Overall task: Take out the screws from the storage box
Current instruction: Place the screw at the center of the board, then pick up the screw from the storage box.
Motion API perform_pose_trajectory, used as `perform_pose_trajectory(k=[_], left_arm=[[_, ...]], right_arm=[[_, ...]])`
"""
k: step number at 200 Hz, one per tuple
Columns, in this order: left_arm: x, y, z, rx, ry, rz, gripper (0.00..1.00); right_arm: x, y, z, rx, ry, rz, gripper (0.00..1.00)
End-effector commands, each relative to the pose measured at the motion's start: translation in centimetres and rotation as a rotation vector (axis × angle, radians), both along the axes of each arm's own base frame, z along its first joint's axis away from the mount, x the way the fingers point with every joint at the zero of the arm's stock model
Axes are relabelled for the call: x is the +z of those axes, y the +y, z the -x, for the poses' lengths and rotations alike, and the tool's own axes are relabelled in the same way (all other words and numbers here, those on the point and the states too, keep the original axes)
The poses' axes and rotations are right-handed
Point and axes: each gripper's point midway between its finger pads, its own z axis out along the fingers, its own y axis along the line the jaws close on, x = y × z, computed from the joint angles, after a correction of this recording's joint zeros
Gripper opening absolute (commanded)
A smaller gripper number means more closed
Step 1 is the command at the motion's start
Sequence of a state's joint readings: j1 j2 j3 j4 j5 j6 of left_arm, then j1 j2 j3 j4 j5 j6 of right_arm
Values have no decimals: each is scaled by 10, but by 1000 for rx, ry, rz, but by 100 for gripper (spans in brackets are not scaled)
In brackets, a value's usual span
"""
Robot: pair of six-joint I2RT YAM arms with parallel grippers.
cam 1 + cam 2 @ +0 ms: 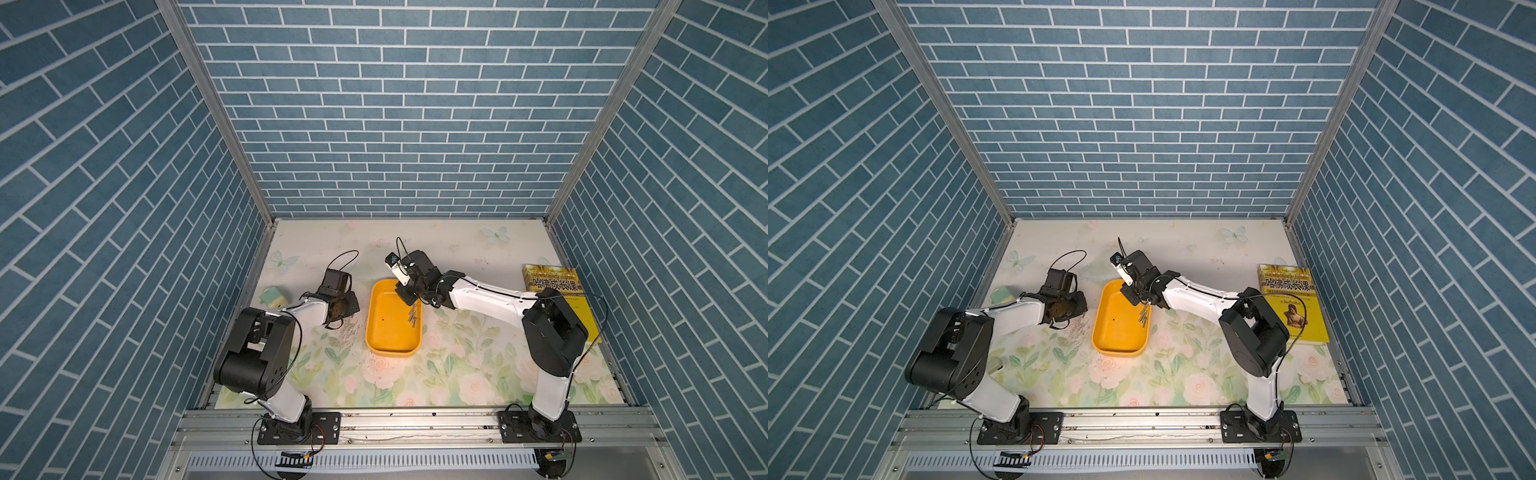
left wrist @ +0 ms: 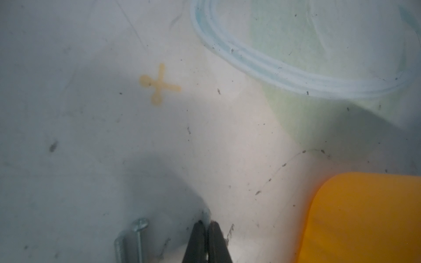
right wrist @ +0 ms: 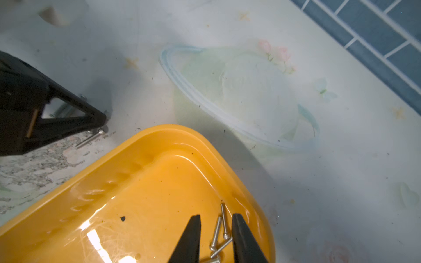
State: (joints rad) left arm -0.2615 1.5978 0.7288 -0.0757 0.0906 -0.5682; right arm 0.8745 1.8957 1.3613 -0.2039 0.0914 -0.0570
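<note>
Shallow yellow-orange plastic storage box [image 1: 384, 336] sits near the middle of the pale floral mat [image 1: 457, 365] in both top views. A small cluster of thin silver-grey metal screws [image 1: 412, 316] lies inside it along the 3 o'clock wall, toward 2 o'clock.

Right gripper [image 3: 216, 215] is above the box, over that cluster. Its black jaws are apart above at least 3 screws [image 3: 219, 228]. I see no clamp on anything.

Left gripper [image 2: 206, 224] is at the box's 9 o'clock, tip low over the mat. Its jaws are nearly shut, most likely on something thin; I can't tell if the tip touches the mat. At least 2 more screws [image 2: 134, 239] lie on the mat just beside that tip, outside the box. My right wrist view shows 1 of them [image 3: 93, 136] near the box's corner.

Off-task: yellow book with a Chinese title [image 1: 552, 284] at the mat's 3 o'clock edge, and a mint-green and cream pencil sharpener [image 1: 274, 297] at its 9 o'clock edge.
</note>
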Motion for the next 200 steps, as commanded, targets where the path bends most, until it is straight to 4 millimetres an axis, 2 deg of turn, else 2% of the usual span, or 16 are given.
perform_pose_trajectory(k=[1,5,38,72,121,159,200], left_arm=[[-19,11,18,13,88,-56,0],[-19,12,18,14,88,-59,0],[-12,14,18,19,64,-62,30],[-5,17,17,28,45,-71,43],[3,18,17,36,21,-70,45],[8,18,17,36,7,-66,46],[15,18,17,35,-17,-59,53]], right_arm=[[-13,-6,3,-36,59,62,26],[-14,-6,2,-44,62,68,25],[-31,-10,3,-78,104,142,21],[-45,-9,8,-83,149,171,21],[-47,-5,14,-84,165,179,21],[-58,-8,18,-107,196,205,24],[-65,-8,16,-129,214,226,29]])
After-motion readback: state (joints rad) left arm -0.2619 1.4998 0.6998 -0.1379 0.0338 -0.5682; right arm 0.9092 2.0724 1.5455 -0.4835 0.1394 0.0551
